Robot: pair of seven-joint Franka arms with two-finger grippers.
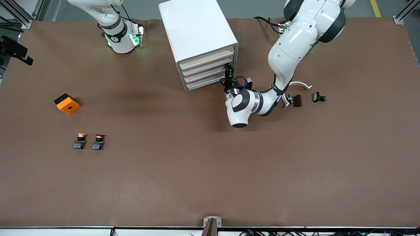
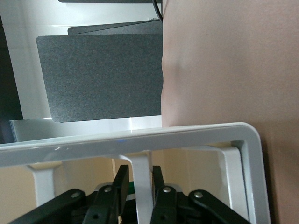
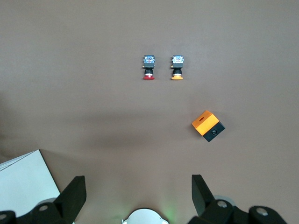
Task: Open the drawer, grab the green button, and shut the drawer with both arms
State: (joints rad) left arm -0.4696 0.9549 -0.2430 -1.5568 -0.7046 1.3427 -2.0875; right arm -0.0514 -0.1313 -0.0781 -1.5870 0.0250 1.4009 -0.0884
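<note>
Drawer (image 1: pixel 205 82) handle (image 2: pixel 140 186) between nearly closed left gripper (image 2: pixel 138 184) fingers; right gripper (image 3: pixel 139 198) wide apart.

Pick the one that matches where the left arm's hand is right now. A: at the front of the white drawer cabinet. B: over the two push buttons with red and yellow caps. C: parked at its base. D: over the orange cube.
A: the left hand is at the cream drawer fronts of the white boxy cabinet, its fingers around a white handle bar.
</note>
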